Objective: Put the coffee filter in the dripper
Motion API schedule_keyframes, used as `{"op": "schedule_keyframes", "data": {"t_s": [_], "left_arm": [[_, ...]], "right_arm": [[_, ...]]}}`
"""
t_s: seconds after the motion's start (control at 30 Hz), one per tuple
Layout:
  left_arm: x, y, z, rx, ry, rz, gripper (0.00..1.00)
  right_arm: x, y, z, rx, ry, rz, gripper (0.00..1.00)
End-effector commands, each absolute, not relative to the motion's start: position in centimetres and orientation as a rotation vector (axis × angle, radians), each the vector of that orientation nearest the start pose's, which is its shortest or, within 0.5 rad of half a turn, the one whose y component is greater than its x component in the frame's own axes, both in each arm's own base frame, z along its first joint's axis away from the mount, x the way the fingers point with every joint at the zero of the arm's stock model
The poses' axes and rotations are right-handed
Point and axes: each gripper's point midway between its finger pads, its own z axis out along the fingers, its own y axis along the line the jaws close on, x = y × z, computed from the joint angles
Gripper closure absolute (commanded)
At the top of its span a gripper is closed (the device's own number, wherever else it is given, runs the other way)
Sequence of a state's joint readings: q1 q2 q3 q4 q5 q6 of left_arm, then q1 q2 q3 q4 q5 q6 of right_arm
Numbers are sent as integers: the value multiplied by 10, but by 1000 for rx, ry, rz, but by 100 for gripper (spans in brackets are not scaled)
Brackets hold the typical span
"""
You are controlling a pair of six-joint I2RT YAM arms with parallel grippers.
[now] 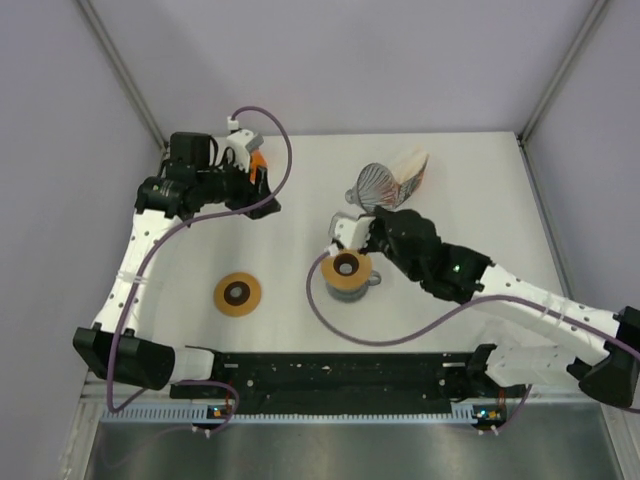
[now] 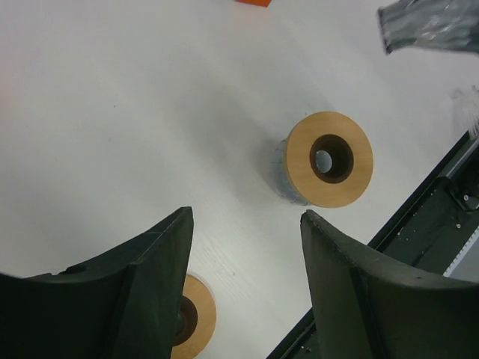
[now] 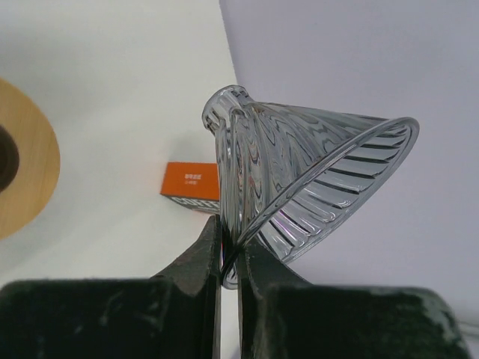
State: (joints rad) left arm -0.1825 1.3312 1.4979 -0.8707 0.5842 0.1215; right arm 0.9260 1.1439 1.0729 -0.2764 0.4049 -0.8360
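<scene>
The clear ribbed glass dripper (image 3: 299, 179) hangs tilted on its side, its rim pinched between the fingers of my right gripper (image 3: 230, 243), which is shut on it. From above, the dripper (image 1: 375, 184) is at the back middle of the table, with the right gripper (image 1: 373, 208) just in front of it. An orange box with pale coffee filters stands right behind the dripper. My left gripper (image 2: 247, 217) hangs open and empty above the table at the back left (image 1: 262, 200). The dripper (image 2: 430, 24) shows at the top right of the left wrist view.
A cup with a wooden ring lid (image 1: 346, 273) stands at the table's middle, under the right arm. A flat wooden ring (image 1: 237, 294) lies to its left. An orange box (image 1: 258, 162) sits at the back left by the left gripper. Grey walls enclose the table.
</scene>
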Motion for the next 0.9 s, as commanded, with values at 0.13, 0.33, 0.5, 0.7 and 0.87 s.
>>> {"op": "schedule_keyframes", "data": {"t_s": [0.13,0.33,0.5,0.7,0.87], "left_arm": [[285,-176,352,732,1961,-816,17],[274,-203,333,811,2023,-797,16],[273,-223,316,862,2067,-755,17],[282,-235,289,872,2146,-707,26],[284,-240,270,873,2220,-736,66]], "right_arm": [[263,255,298,-1680,956,-949,100],[253,278,295,-1754,842,-1056,100],[248,292,287,-1805,792,-1087,100],[242,302,293,-1787,758,-1076,100],[241,302,288,-1799,748,-1076,100]]}}
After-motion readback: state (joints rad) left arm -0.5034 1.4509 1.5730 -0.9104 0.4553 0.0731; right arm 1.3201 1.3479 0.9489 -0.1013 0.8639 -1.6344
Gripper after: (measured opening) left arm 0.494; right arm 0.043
